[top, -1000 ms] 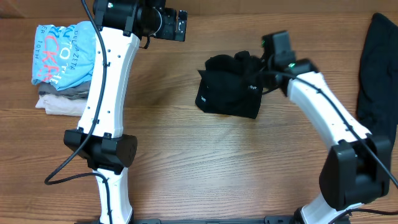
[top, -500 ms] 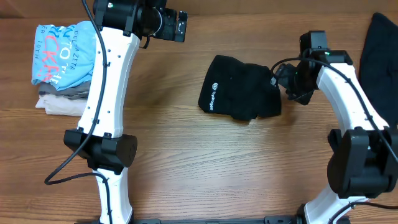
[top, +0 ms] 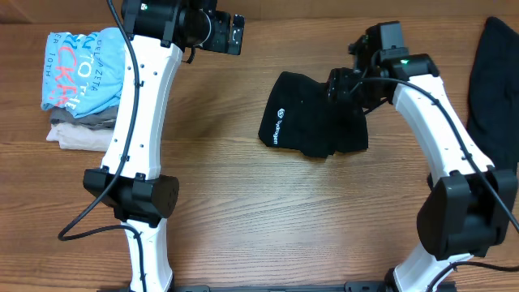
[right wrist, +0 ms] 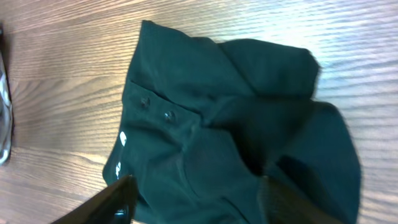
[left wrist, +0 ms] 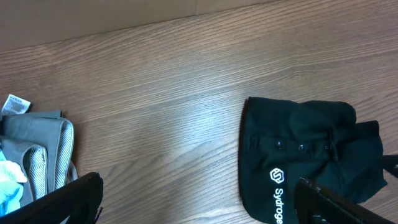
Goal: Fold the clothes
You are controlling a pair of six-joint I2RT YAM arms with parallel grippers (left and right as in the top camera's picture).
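Overhead view: the black soft fabric shirt with a small white logo [top: 312, 122] lies bunched in the middle of the wooden table [top: 243, 203], its right half rumpled. I judge it light, limp and a bit slippery, so I'd pinch an outer hem corner, not the lump. My right tool [right wrist: 193, 186] hangs over it, fingers apart, grasping nothing. A second black garment [top: 493, 81] lies at the right edge. The left tool [left wrist: 198, 186] is released, near the stack of folded light-blue, grey and beige clothes [top: 81, 89]

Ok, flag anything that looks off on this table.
The black shirt in the middle is folded unevenly: its right side is bunched, with a flap sticking out. A second black garment lies unfolded at the right edge.
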